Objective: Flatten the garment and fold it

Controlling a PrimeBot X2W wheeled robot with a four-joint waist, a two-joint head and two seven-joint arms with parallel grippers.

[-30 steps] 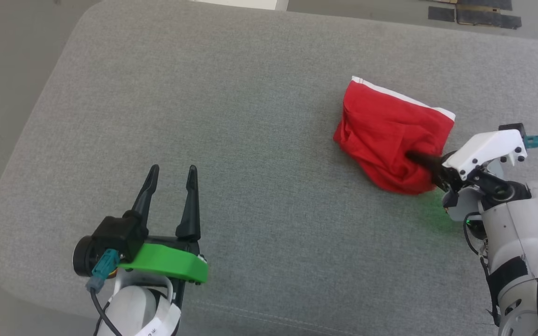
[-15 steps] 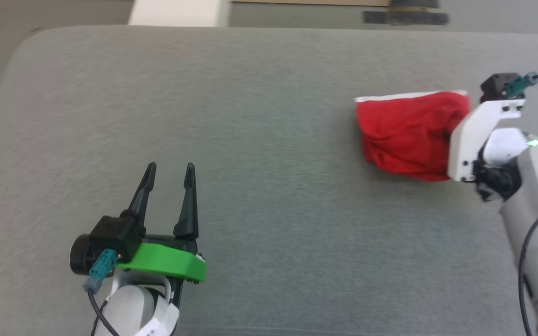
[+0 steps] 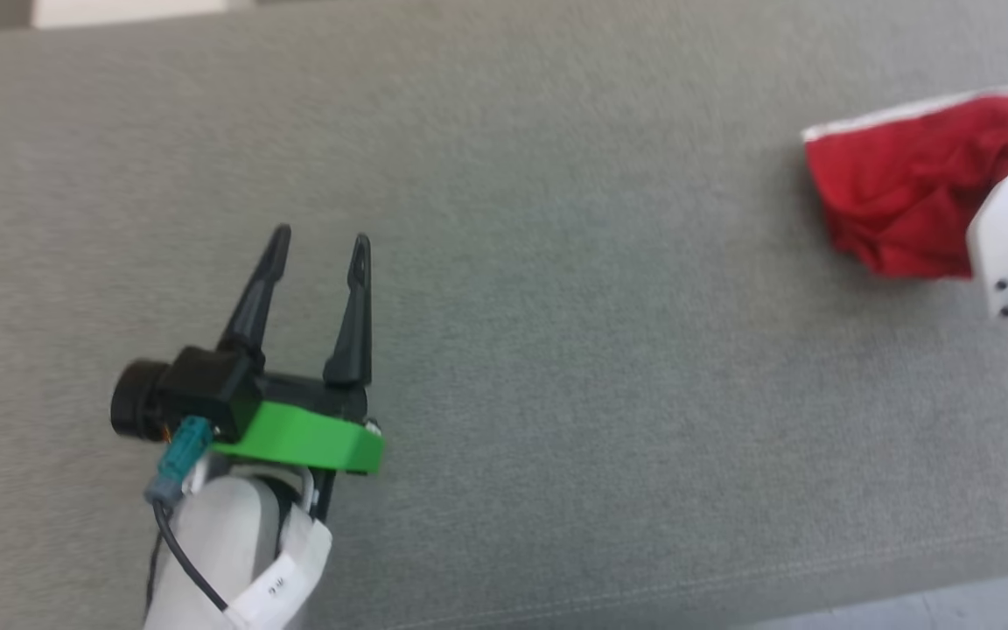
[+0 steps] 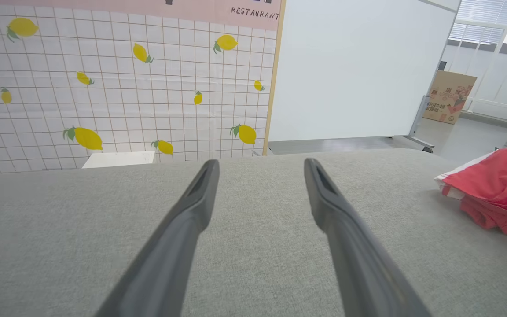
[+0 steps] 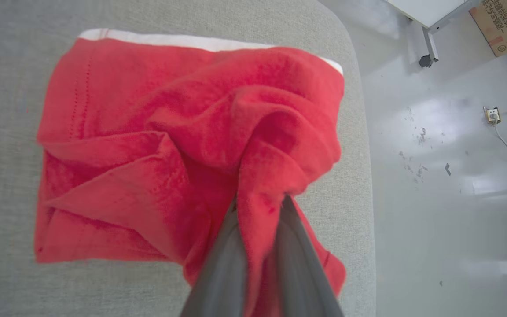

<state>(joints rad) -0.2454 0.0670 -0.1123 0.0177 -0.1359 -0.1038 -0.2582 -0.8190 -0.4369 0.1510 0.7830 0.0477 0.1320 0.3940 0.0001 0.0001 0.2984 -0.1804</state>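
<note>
In the head view a grey woven table (image 3: 556, 367) with a fine, slightly fuzzy weave and one stitched seam along its near edge carries one garment (image 3: 898, 192). The garment is a soft, rumpled red heap with a narrow white band along its far edge, lying far to the right, where a white plastic bracket (image 3: 1007, 241) overlaps it. The left claw (image 3: 320, 236) hovers at the lower left, well apart from the garment, its two long, tapered black fingers spread wide with nothing between them, set on a glossy green plastic mount. In the left wrist view the same two fingers show matte and dark against the grey weave, and the garment sits at the right edge. Behind the table stand a tiled wall printed with yellow lemons, a smooth white panel and one cardboard box (image 4: 449, 97). In the right wrist view the right claw (image 5: 260, 202) has its two dark fingers drawn close, pinching a raised fold of the garment. The cloth looks fleecy and creased into several folds, near the table's rounded corner above a shiny pale floor (image 5: 434, 176).
</note>
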